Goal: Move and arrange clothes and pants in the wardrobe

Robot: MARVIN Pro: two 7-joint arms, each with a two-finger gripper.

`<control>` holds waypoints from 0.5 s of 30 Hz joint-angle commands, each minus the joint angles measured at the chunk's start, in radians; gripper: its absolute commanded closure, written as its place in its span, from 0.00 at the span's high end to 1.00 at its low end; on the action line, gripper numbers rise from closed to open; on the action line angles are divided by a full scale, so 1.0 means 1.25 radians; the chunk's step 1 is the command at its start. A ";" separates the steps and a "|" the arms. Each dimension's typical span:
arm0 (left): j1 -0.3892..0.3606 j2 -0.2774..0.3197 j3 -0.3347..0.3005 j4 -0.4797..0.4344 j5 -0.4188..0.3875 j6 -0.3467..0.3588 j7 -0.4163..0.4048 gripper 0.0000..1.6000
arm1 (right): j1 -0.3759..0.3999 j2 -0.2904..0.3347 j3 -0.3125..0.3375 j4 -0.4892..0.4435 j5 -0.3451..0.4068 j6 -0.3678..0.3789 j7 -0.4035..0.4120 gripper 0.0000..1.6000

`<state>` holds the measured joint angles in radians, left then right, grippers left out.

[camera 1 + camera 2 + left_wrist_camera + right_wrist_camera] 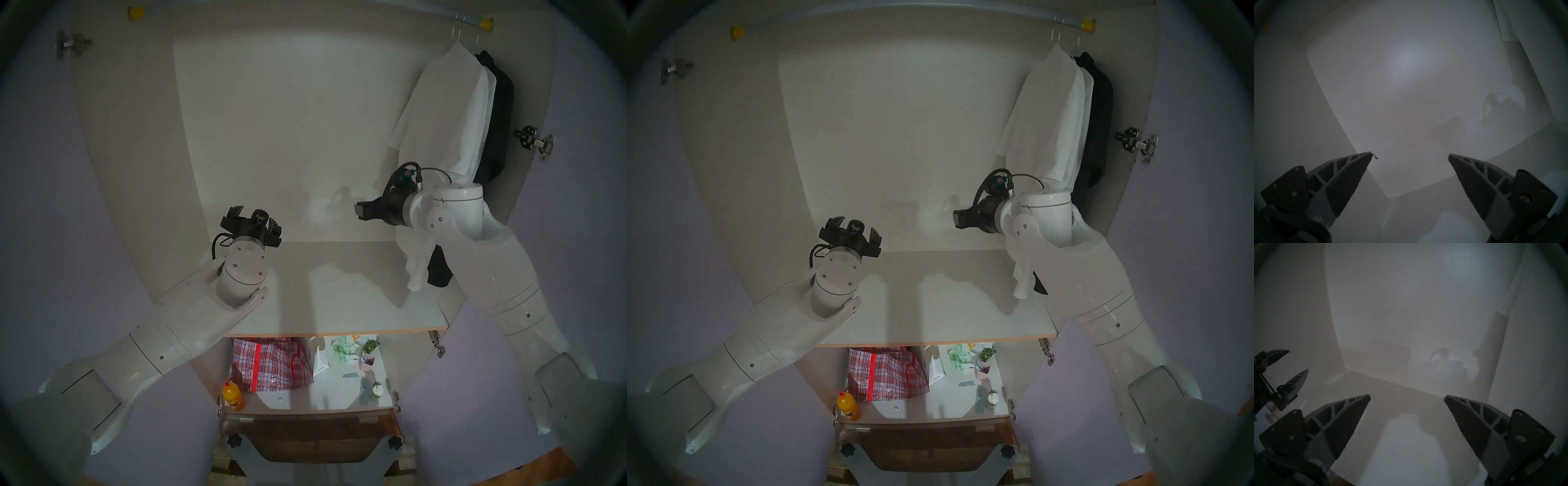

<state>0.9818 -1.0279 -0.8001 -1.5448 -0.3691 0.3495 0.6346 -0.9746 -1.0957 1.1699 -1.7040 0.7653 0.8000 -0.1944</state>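
Both arms reach from the bottom corners of my head view into the open wardrobe (135, 142), forearms angled up and inward. On my left arm the wrist tips upward, and the left tool (253, 220) hangs above the back left part of the shelf (339, 295), aimed at the back panel. Its wrist camera shows the two fingers (1349, 178) spread wide with nothing between them, only bare white panels ahead.

My right arm bends sharply at the wrist, so the right tool (362, 211) points sideways toward the left tool, above the back right part of the shelf. Its own camera shows the fingers (1345, 422) wide apart and empty too, with the left tool (1286, 368) in the lower left of that picture.

All the clothes hang behind and above the right tool's wrist, bunched at the far right end of the rail (471, 21), beside the yellow end cap (486, 23). Nearest that tool is the white shirt (451, 112), and the black garment (498, 115) hangs on its far side against the side wall. Each hangs lengthwise straight down from its hanger. Below the wrist, a narrow white piece (417, 268) and a black hem (439, 271) dangle just over the shelf. Neither tool touches any cloth.
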 commanded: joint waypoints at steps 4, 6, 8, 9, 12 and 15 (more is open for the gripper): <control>-0.023 0.001 -0.010 -0.018 0.004 -0.004 -0.002 1.00 | -0.128 -0.070 0.010 -0.028 0.052 -0.167 -0.121 1.00; -0.023 0.001 -0.010 -0.018 0.004 -0.004 -0.003 1.00 | -0.182 -0.084 0.026 -0.050 0.049 -0.246 -0.135 1.00; -0.023 0.002 -0.010 -0.019 0.003 -0.004 -0.004 1.00 | -0.196 -0.084 0.024 -0.056 0.051 -0.280 -0.139 1.00; -0.023 0.002 -0.010 -0.019 0.003 -0.004 -0.004 1.00 | -0.198 -0.083 0.022 -0.056 0.052 -0.289 -0.139 1.00; -0.023 0.002 -0.010 -0.020 0.003 -0.003 -0.005 1.00 | -0.203 -0.077 0.013 -0.054 0.053 -0.326 -0.133 1.00; -0.023 0.002 -0.010 -0.020 0.003 -0.003 -0.005 1.00 | -0.205 -0.074 0.011 -0.053 0.054 -0.336 -0.131 1.00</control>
<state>0.9814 -1.0263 -0.8001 -1.5469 -0.3691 0.3496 0.6321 -1.2365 -1.1900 1.1851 -1.7408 0.8306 0.3844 -0.3717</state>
